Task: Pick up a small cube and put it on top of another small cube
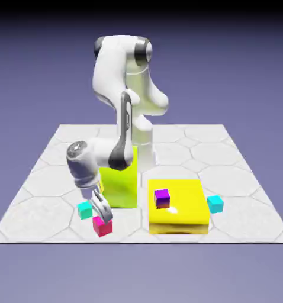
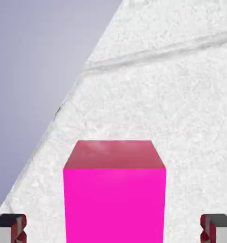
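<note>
The small magenta-pink cube point(image 1: 102, 225) rests on the table near its front edge, toward the exterior view's left. My gripper point(image 1: 102, 214) is lowered over it with the jaws open. In the hand view the pink cube point(image 2: 114, 199) fills the lower middle, and the two grey fingertips point(image 2: 8, 228) stand wide to either side with clear gaps, not touching it. The tiny purple cube point(image 1: 161, 198) sits on top of the low yellow block point(image 1: 176, 214), to the right of the gripper.
A tall yellow-green block point(image 1: 121, 180) stands just behind the gripper. One cyan cube point(image 1: 84, 209) lies close to the left of the pink cube, another cyan cube point(image 1: 215, 204) right of the yellow block. The table's front edge point(image 1: 138, 242) is near.
</note>
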`<control>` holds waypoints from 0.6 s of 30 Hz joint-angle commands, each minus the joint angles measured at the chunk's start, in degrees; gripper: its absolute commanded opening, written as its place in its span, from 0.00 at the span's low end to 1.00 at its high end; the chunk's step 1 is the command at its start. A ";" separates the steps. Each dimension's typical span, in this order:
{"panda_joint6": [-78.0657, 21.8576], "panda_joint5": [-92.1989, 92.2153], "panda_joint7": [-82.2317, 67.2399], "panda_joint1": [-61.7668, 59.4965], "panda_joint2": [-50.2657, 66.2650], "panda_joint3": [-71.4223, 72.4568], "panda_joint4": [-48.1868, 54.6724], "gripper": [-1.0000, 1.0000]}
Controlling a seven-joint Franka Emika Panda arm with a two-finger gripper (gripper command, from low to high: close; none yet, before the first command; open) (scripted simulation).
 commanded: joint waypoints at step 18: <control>-28.45 -6.14 -12.54 13.49 -29.58 11.39 -2.66 0.00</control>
